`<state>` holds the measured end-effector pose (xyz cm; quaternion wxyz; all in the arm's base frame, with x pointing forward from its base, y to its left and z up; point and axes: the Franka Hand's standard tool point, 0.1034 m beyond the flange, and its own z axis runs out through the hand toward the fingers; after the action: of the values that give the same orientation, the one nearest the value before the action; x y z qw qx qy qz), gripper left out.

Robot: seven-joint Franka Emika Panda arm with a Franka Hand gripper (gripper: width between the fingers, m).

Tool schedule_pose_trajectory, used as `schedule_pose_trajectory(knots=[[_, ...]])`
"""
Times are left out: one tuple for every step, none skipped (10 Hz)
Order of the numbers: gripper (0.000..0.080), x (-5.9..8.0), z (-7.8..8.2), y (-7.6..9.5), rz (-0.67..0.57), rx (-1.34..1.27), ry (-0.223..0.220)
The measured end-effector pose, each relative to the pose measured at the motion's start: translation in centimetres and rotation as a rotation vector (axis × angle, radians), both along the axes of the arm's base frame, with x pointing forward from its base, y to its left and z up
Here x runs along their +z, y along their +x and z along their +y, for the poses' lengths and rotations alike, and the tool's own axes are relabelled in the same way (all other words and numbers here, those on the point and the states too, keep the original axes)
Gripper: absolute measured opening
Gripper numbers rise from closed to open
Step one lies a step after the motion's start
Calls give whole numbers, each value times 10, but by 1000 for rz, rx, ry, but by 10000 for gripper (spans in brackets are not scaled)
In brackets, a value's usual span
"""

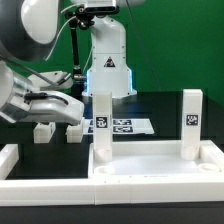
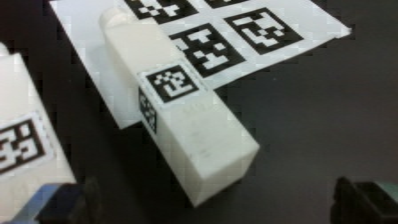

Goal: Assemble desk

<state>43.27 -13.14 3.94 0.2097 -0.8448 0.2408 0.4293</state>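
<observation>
The white desk top [image 1: 150, 170] lies at the front of the exterior view, with two legs standing upright in it, one [image 1: 102, 125] nearer the view's left and one [image 1: 191, 120] nearer its right. Two loose legs [image 1: 42, 130] [image 1: 72, 129] lie on the black table behind it. My gripper [image 1: 62, 116] hangs just above them. In the wrist view a tagged white leg [image 2: 187, 120] lies slantwise, its near end between my spread fingers [image 2: 365, 200]. My gripper [image 2: 210, 206] is open and not touching it. Another tagged white leg [image 2: 18, 135] shows at the edge.
The marker board [image 1: 125, 126] lies on the table behind the desk top and shows under the leg's far end in the wrist view [image 2: 231, 35]. The robot base [image 1: 108, 60] stands at the back. White border rails [image 1: 20, 160] run along the exterior view's left.
</observation>
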Motion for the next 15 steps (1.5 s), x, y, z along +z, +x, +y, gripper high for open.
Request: schedule_pose_trajectory(knots=[[649,-1,6,-8,11,1,3],[649,-5,10,-13,15,2,-1],[649,-10,10,-17,19,2,-5],[649,-17,9,-19,19,1,-13],[649,-18,11,-22,31,-2,-16],[649,-19,14,-22,38,-4,-17],[649,-19,18,-22,44,-4,-18],[649,-20,19,-22,52,-8,-22],[649,-20,19,-22,51,-8,-23],[649,-20,21,-21,50,-5,-24],[649,-20,21,-21,50,-4,-24],[649,-20,21,-21,50,-4,-24],[649,-20,21,-21,49,-5,-24],[649,-20,21,-21,49,-5,-24],[649,-18,21,-20,51,-5,-22]])
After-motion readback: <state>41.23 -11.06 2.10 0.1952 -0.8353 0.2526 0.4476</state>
